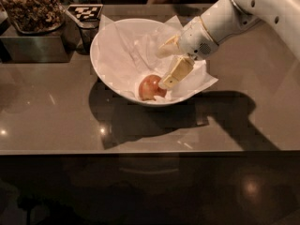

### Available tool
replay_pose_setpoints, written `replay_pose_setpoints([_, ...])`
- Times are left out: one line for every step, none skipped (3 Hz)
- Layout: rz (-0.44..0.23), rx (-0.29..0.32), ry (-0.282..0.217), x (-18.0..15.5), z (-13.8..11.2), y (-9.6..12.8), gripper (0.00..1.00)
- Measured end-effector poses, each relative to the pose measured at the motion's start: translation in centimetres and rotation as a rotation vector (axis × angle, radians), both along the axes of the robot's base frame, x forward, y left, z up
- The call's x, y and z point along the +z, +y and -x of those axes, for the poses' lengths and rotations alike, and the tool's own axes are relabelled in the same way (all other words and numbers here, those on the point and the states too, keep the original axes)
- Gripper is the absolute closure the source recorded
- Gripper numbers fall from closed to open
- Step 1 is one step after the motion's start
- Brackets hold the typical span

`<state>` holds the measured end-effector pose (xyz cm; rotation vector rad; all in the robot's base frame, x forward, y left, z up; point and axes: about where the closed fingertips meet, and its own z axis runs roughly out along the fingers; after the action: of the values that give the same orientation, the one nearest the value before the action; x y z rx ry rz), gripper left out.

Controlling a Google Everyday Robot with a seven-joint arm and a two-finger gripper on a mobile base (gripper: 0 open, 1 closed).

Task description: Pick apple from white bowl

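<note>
The reddish-orange apple (150,87) lies low in the white bowl (104,41), near its front wall, on the crinkled white paper lining (126,55). My gripper (162,69) reaches into the bowl from the right and is open. Its lower finger (175,73) points down-left, with its tip just right of the apple, touching it or nearly so. The upper finger (168,47) is above and behind the apple. The white arm (225,18) comes in from the upper right.
The bowl stands on a glossy brown counter (56,116) whose front edge runs across the lower middle. A metal tray with brown dried clusters (30,8) stands at the back left. A black-and-white marker tag (84,11) is beside it.
</note>
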<state>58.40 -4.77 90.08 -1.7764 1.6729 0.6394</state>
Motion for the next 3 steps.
replay_pose_setpoints([-0.013, 0.003, 0.037, -0.73, 0.06, 0.20, 0.26])
replay_pose_setpoints([-0.032, 0.000, 0.058, -1.32, 0.17, 0.25, 0.24])
replay_pose_setpoints([-0.058, -0.008, 0.042, -1.36, -0.17, 0.32, 0.23])
